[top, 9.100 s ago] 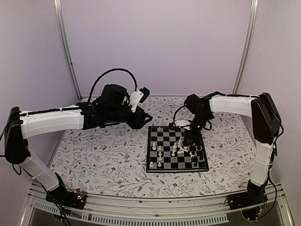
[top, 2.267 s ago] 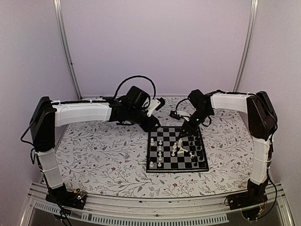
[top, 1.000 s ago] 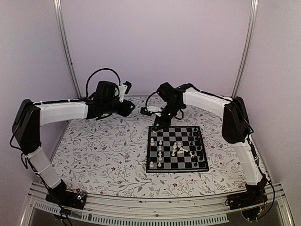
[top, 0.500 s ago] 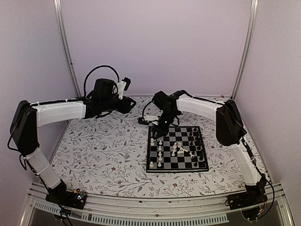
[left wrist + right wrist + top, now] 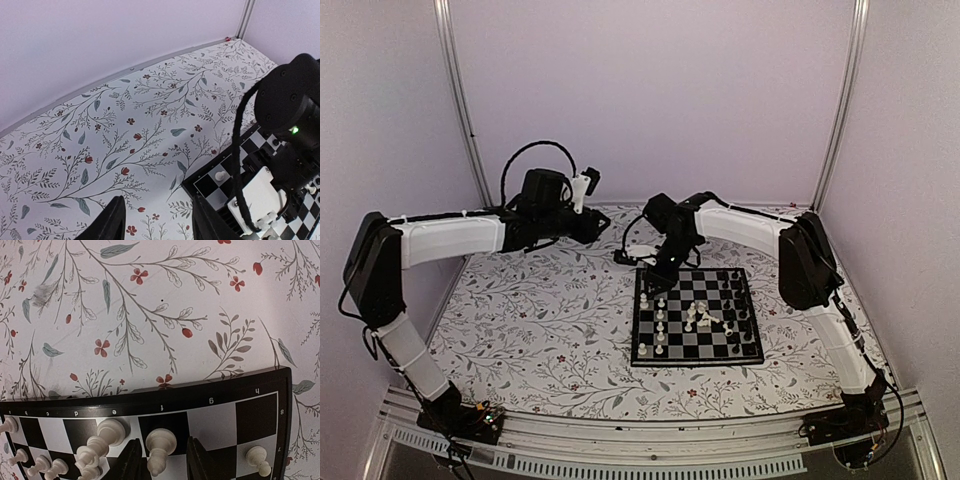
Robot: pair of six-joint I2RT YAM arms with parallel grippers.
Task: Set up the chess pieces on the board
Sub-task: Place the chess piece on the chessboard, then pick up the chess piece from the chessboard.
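Observation:
The chessboard [image 5: 695,362] lies right of the table's centre. White pieces [image 5: 658,325] stand along its left side, several white ones [image 5: 700,318] are heaped mid-board, and black pieces [image 5: 740,300] stand on the right. My right gripper [image 5: 648,278] hangs over the board's far left corner. In the right wrist view it [image 5: 163,450] is open, with a white piece [image 5: 160,445] standing between its fingers on the black f square, gaps on both sides. My left gripper [image 5: 603,222] is open and empty over the floral table [image 5: 159,200], behind and left of the board [image 5: 200,186].
More white pieces [image 5: 112,432] stand just left of the right gripper, and a white pawn [image 5: 257,457] stands to its right. The right arm's wrist [image 5: 295,110] and cable fill the right of the left wrist view. The back wall rail is well behind the right gripper.
The right arm swung from the board's right side to its far left corner. The left arm drew back from the board toward the back left. Almost nothing moved in the last half second.

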